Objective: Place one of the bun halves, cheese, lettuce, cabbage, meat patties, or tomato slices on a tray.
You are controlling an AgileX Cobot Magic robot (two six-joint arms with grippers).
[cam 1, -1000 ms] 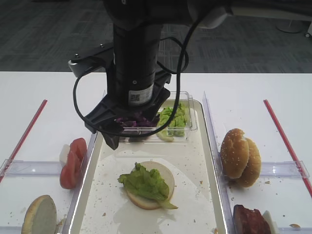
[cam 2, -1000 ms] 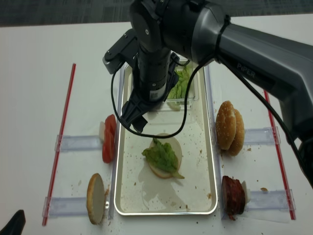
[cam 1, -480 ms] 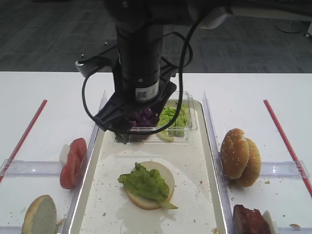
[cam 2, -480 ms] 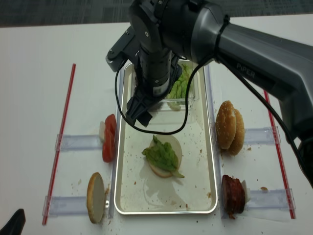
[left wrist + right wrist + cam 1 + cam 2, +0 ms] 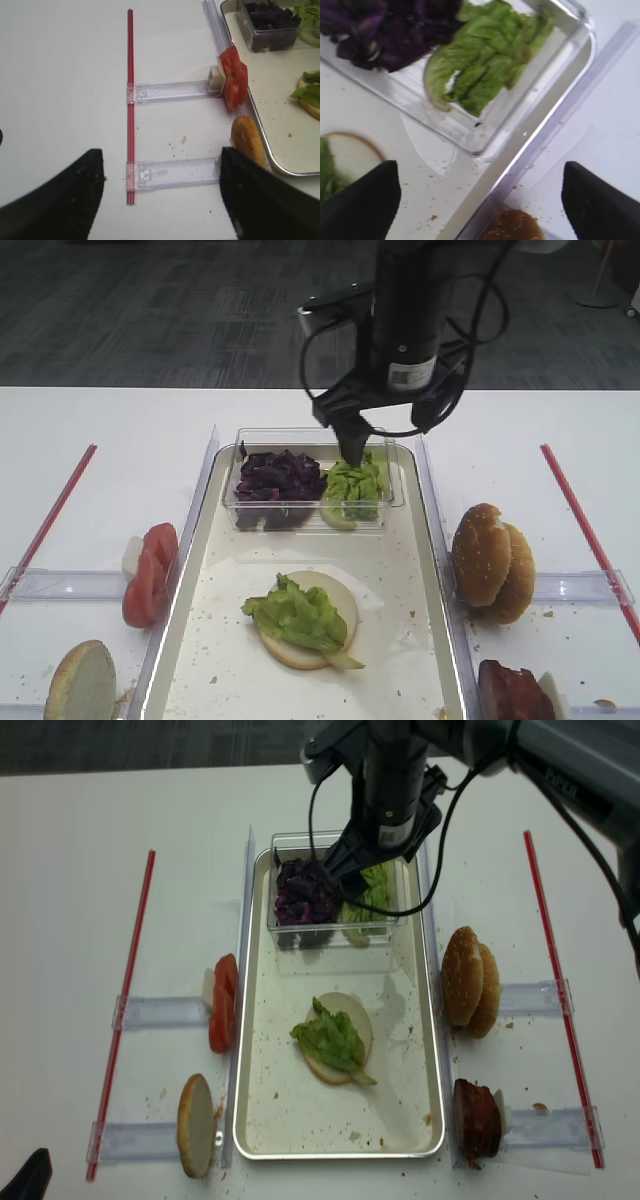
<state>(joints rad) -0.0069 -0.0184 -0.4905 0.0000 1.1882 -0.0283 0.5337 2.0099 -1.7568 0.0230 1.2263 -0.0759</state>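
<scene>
Right arm (image 5: 408,310): matte black cylindrical housing bearing a small white label with dark print; looped black cables run alongside. Upper link is grey. Black, blunt gripper fingers (image 5: 362,205) appear in both wrist views.

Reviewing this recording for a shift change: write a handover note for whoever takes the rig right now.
Right gripper: open, empty, above the lettuce in the clear tub.
Left gripper: open, empty, off to the left over the table, away from the food.
On the tray: a bun half topped with a lettuce leaf. Cabbage sits in the tub.
Off the tray: tomato slices at left, bun halves and meat patties at right.
Left: pick the next ingredient and place it.
</scene>
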